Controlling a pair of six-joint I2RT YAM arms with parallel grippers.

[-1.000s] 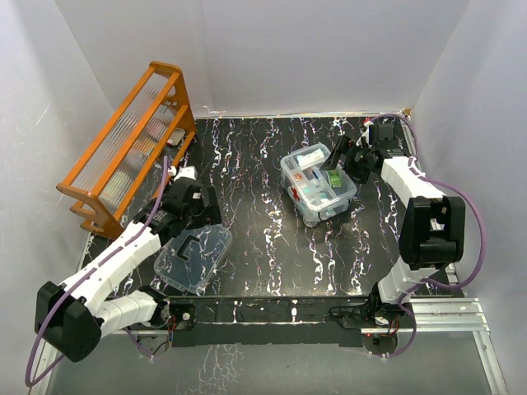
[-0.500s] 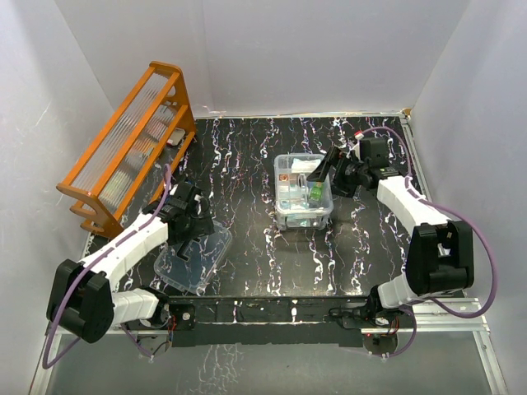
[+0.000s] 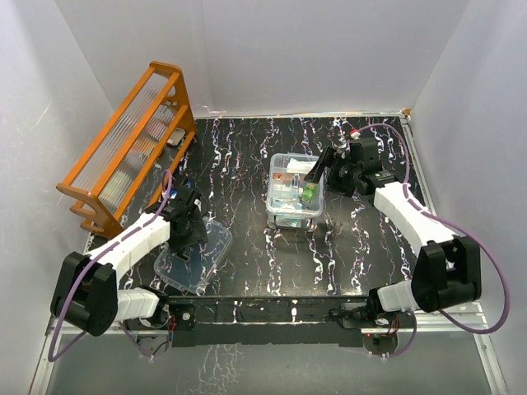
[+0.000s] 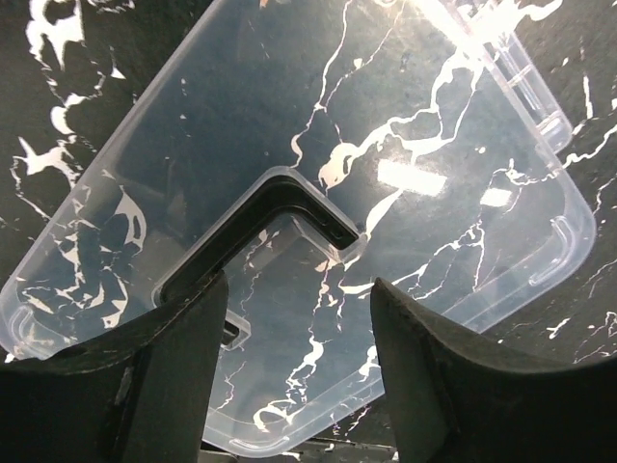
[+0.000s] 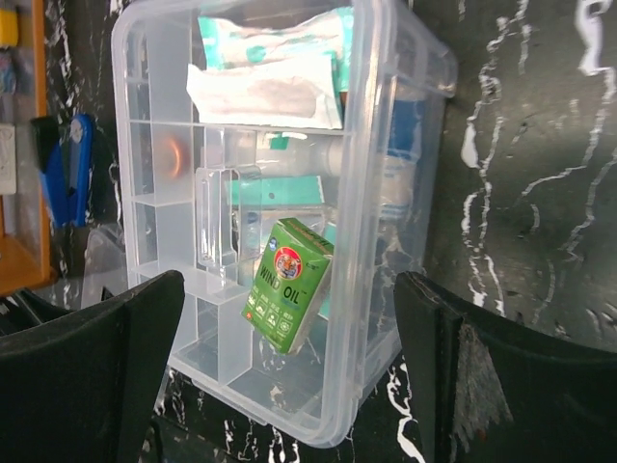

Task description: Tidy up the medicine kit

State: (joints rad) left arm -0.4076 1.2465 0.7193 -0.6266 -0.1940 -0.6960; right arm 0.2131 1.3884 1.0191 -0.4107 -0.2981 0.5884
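The medicine kit box (image 3: 294, 193) stands open mid-table. In the right wrist view its clear wall (image 5: 405, 145) holds a clear compartmented tray (image 5: 217, 222), white and teal packets (image 5: 265, 92) and a tilted green "Wind Oil" carton (image 5: 289, 285). My right gripper (image 3: 319, 175) is open and empty over the box's right end, its jaws wide apart (image 5: 289, 381). The clear lid (image 3: 196, 257) lies flat at the front left, its dark handle (image 4: 260, 217) facing up. My left gripper (image 3: 188, 230) is open and empty just above the lid (image 4: 386, 125), astride the handle's near part (image 4: 299, 376).
The orange wooden rack (image 3: 132, 148) with ribbed clear panels stands along the back left; its edge shows in the right wrist view (image 5: 17, 145). White walls close the table at the back and both sides. A metal rail (image 3: 272, 309) runs along the near edge.
The box has slid left toward the table's middle and turned squarer, with my right gripper following. My left gripper has moved down and nearer, over the lid.
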